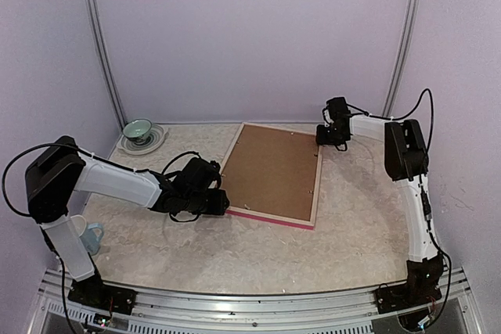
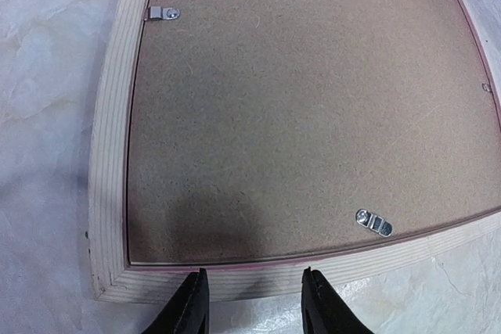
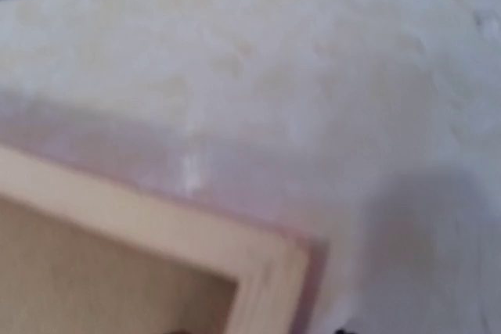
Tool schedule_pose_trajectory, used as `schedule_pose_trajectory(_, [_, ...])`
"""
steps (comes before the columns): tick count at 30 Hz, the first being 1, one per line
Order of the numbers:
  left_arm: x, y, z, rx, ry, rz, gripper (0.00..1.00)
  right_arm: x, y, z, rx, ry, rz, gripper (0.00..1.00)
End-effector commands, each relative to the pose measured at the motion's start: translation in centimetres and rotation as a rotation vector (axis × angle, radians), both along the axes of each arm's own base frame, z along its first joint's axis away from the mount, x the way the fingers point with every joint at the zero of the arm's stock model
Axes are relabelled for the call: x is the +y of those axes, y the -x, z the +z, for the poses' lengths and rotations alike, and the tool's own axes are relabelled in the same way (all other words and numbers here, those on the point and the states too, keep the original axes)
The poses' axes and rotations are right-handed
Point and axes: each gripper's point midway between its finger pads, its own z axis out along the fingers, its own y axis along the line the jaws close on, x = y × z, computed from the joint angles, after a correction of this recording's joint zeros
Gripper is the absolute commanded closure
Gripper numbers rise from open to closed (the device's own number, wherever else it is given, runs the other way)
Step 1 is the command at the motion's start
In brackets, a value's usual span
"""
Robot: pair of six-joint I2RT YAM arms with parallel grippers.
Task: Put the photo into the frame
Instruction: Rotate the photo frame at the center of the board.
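While frame [image 1: 270, 216] lies back-up, left end effector [image 2: 254, 283] is spread; right end effector [image 1: 329, 138] unclear.

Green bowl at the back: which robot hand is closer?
Left. The left gripper is at the near left corner of the frame, diagonally off the green bowl; the right gripper is past the frame, at its far right corner.

Right wrist view is blurred; the frame [image 3: 156, 228] runs off its edge at 7 o'clock. Overhead, the right gripper [image 1: 322, 137] is too small to read.
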Motion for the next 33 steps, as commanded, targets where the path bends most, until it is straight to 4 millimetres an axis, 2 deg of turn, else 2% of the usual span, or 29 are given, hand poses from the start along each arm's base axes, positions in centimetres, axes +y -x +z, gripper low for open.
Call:
schedule_pose_trajectory(1, [0.2, 0.1, 0.0, -0.010, -0.006, 0.009, 0.59, -1.4, 3.3, -1.5, 0.088, 0.021, -0.036, 0.58])
schedule_pose_trajectory(2, [0.3, 0.1, -0.1, -0.008, -0.007, 0.009, 0.59, -1.6, 4.1, -1.9, 0.102, 0.024, -0.042, 0.58])
schedule_pose_trajectory(7, [0.6, 0.3, -0.3, -0.007, -0.009, 0.015, 0.59, -1.9, 5.9, -1.2, 0.103, -0.006, -0.062, 0.60])
schedule_pose_trajectory(12, [1.2, 0.5, -0.2, -0.006, -0.016, 0.025, 0.59, -2.3, 9.2, -1.6, 0.137, -0.034, -0.101, 0.63])
schedule_pose_trajectory(19, [3.1, 0.5, 0.9, -0.020, -0.010, 0.060, 0.59, -2.9, 15.9, -0.9, 0.162, 0.000, -0.122, 0.63])
schedule_pose_trajectory(22, [3.5, 0.6, 0.8, -0.016, -0.010, 0.063, 0.59, -3.0, 19.5, -0.9, 0.186, 0.024, -0.113, 0.63])
schedule_pose_trajectory(26, [3.7, 0.7, 0.4, -0.002, -0.009, 0.064, 0.59, -2.8, 22.7, 0.3, 0.190, 0.036, -0.111, 0.62])
schedule_pose_trajectory(29, [3.3, 0.6, 0.5, 0.001, 0.006, 0.054, 0.60, -2.8, 22.9, 2.7, 0.144, 0.004, -0.116, 0.56])
schedule_pose_trajectory(33, [2.7, 0.5, 0.1, 0.018, 0.007, 0.033, 0.59, -3.5, 19.8, 7.1, 0.056, -0.015, -0.103, 0.41])
